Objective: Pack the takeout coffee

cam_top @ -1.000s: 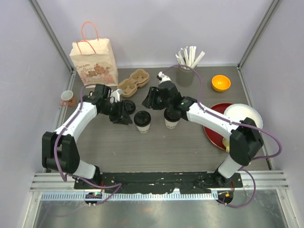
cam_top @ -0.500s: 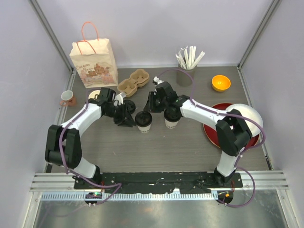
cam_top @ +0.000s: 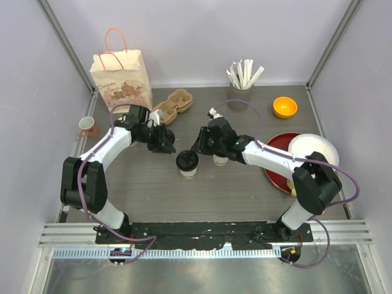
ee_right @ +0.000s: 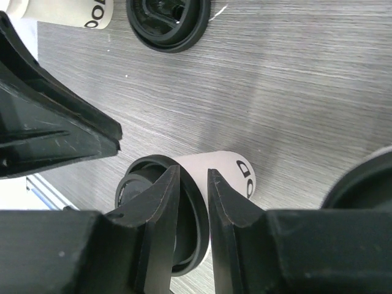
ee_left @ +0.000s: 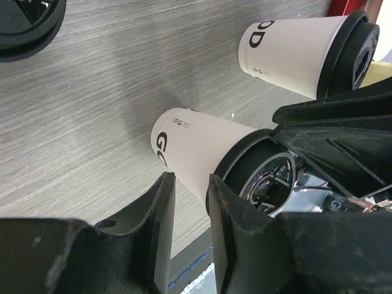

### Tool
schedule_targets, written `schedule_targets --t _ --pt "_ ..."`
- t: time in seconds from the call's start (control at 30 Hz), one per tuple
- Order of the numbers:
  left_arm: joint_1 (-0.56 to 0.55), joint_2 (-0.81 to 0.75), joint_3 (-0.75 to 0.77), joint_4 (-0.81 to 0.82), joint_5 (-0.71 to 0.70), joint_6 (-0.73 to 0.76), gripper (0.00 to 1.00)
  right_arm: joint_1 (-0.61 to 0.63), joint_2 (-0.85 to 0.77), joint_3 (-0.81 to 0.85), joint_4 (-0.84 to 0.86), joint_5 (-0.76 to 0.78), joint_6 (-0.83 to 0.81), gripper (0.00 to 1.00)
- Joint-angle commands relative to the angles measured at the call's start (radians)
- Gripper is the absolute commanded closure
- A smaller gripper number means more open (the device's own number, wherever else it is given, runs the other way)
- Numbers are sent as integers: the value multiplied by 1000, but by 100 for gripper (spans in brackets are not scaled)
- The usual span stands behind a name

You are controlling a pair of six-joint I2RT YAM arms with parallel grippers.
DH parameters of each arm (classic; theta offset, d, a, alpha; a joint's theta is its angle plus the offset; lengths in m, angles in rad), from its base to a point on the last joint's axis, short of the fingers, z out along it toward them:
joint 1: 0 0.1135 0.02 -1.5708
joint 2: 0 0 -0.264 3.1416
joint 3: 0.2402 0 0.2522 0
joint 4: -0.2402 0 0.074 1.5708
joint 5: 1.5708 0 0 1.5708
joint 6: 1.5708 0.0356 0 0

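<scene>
On the table [cam_top: 245, 196], overhead view: the coffee cup [cam_top: 187, 163] stands upright mid-table with its black lid on, between both arms. The left gripper [cam_top: 165, 143] hangs just up-left of it and the right gripper [cam_top: 199, 144] just up-right. Neither touches it. A second cup [cam_top: 220, 160], also lidded, sits just beside the right arm. The cardboard carrier [cam_top: 173, 104] and paper bag [cam_top: 121, 82] are further back.

Left wrist: the fingers [ee_left: 162, 208] stand a narrow slot apart with nothing between them. The coffee cup [ee_left: 196, 144] lies past the tips, and a loose lid [ee_left: 24, 21] is off to one side.

Right wrist: same story, a narrow empty slot with the coffee cup [ee_right: 236, 174] beyond the tips.

We read this as the approach to the pick. We'd commit one arm and back the other off, since the two heads are close. Spread the jaws wider than the cup before coming down. Grip the paper wall under the lid rim, squeeze lightly, keep it vertical, and steer clear of the second cup.
</scene>
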Motion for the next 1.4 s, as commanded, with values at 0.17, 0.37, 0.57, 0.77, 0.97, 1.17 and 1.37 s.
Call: schedule_targets --t 0.17,0.37,0.57,0.77,0.97,1.17,1.37 --pt "-1 1 143 -99 27 133 59 30 -121 24 -108 131 4 45" --pt "-8 -9 137 -222 46 175 43 32 -97 101 -193 50 -36 27" --pt "-17 -63 42 -170 66 94 33 38 -98 -19 -79 -25 -6 32" --pt "-48 -54 13 -131 86 60 32 39 -81 -65 -9 -69 22 44" --pt "-56 -40 -56 -88 56 38 43 44 -98 -152 57 -69 79 63" --pt "-54 -7 -59 -85 29 44 48 50 -92 -197 69 -35 56 71" --pt "-51 4 -35 -104 20 72 46 75 -94 -287 94 0 51 76"
